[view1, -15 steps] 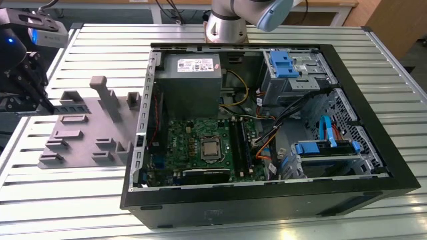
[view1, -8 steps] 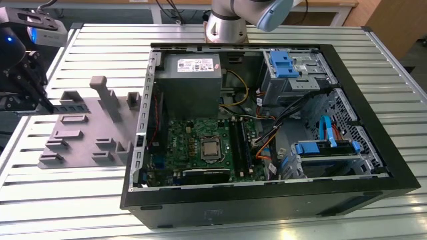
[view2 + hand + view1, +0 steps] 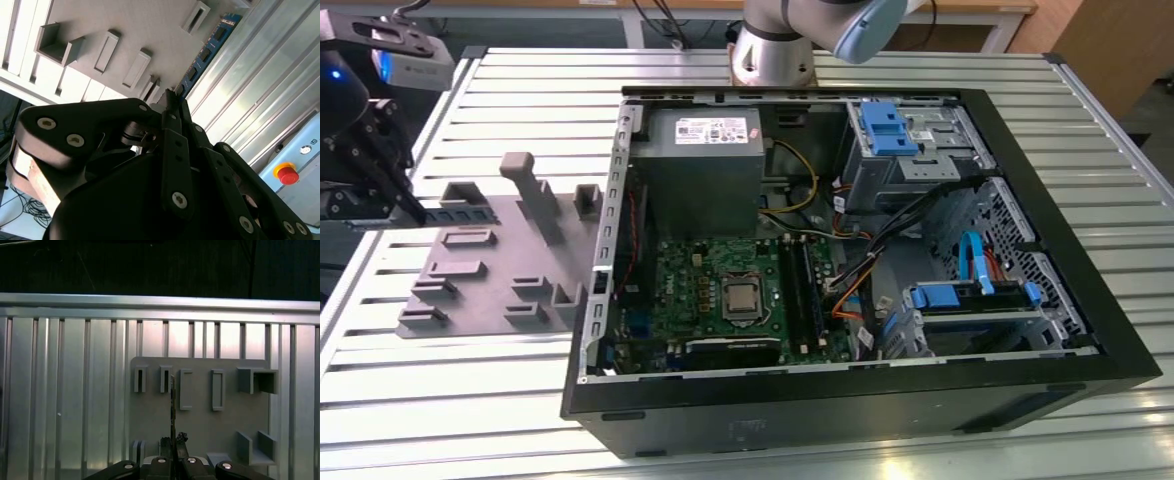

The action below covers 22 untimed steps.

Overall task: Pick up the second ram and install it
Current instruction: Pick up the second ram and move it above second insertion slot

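Blue circuit strip held in the claw: the pick-up looks done, the install is not begun.
In the second wrist view the gripper [image 3: 172,97] is clamped near the middle of the second ram [image 3: 206,50], with its dark chips showing. In the exterior view the ram hangs just above the grey holder block [image 3: 467,270], at nine o'clock from the open computer case [image 3: 854,405]. Whether it is fully clear of the block I cannot tell. Farther off, toward three o'clock, the green motherboard [image 3: 714,290] lies inside the case with its long black slots [image 3: 803,290], well apart from the ram. The carry across and the seating remain.
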Motion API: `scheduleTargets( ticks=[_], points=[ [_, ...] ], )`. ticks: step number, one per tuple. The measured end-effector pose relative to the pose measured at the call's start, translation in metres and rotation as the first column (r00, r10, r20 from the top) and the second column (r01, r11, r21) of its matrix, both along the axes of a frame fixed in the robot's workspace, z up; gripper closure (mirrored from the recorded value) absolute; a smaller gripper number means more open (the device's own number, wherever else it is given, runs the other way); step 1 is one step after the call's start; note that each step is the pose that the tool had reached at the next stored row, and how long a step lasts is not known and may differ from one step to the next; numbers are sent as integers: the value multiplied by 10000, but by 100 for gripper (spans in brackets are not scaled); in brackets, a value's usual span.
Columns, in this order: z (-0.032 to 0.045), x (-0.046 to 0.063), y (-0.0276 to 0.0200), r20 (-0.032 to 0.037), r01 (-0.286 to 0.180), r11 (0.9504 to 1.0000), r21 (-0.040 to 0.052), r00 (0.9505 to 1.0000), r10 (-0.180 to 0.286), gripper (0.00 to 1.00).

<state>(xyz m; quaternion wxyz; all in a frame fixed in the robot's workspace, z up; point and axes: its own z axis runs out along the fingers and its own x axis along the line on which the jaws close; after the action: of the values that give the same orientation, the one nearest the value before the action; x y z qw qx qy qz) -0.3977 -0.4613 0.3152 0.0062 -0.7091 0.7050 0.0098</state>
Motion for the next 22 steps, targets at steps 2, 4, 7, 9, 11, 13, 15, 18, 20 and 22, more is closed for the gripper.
scheduleTargets(
  ticks=[2, 4, 7, 9, 11, 13, 15, 18, 20, 22],
  points=[
    [20, 0, 0, -1, 1, 10000, 0, 10000, -1, 86],
    [43, 0, 0, -1, 3, 10000, 0, 10000, -3, 86],
    [83, 0, 0, 1, 1, 10000, 1, 10000, -1, 86],
    [117, 0, 0, -1, 1, 10000, 0, 10000, -1, 86],
    [151, 0, 0, 0, 1, 10000, 0, 10000, -1, 86],
    [181, 0, 0, 0, 2, 10000, 0, 10000, -2, 86],
    [210, 0, 0, 0, 1, 10000, 0, 10000, -1, 86],
    [258, 0, 0, 0, 1, 10000, 0, 10000, -1, 86],
    [297, 0, 0, 0, 1, 10000, -1, 10000, -1, 86],
    [334, 0, 0, 0, 1, 10000, 0, 10000, -1, 86]
  ],
)
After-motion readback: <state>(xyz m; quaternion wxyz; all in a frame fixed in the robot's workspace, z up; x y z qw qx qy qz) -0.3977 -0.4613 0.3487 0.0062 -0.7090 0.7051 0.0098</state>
